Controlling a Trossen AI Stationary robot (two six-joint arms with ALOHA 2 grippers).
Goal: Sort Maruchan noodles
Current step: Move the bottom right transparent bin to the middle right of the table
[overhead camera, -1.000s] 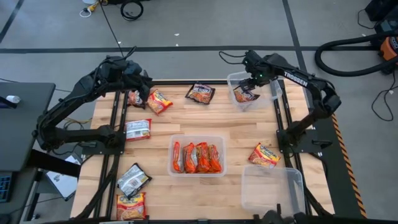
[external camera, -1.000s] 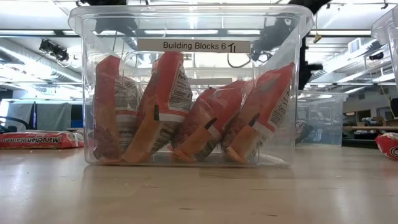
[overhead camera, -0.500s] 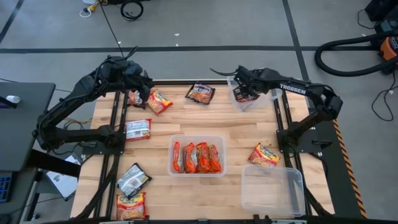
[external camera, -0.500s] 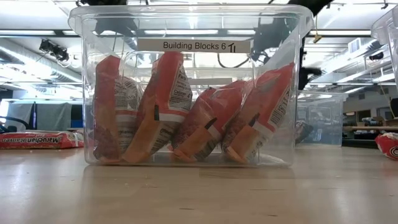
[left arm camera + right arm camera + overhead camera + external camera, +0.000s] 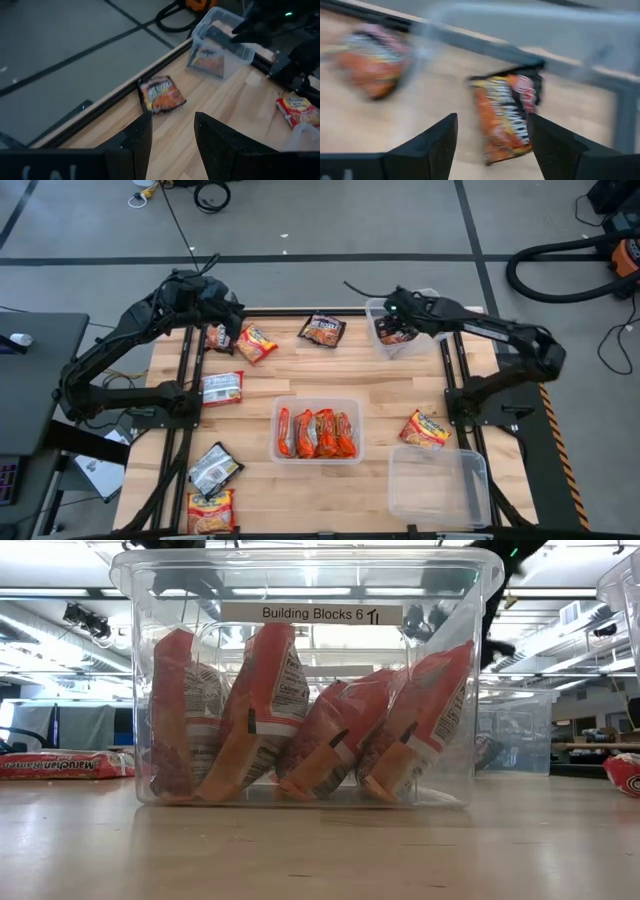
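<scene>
You're maybe halfway: four orange packets [image 5: 318,433] fill the center bin [image 5: 317,402], one dark packet [image 5: 389,332] sits in the upper-right bin [image 5: 432,340]. Seven noodles lie loose. Both the right gripper [image 5: 491,150] and left gripper [image 5: 172,137] are spread, empty.

Seen from directly overhead, the high camera takes in the whole wooden table [image 5: 400,380], both arms and the grey floor around it. The low camera sits at tabletop level, pressed close to the clear middle bin [image 5: 305,680] of orange packets, facing across the table into the room beyond; the same bin [image 5: 317,430] lies at the table's centre in the overhead shot. The left wrist camera looks past its own two fingers [image 5: 135,145] toward the far corner bin [image 5: 220,45], also visible from above [image 5: 405,325]. The right wrist camera hangs close above a dark packet [image 5: 507,115].
</scene>
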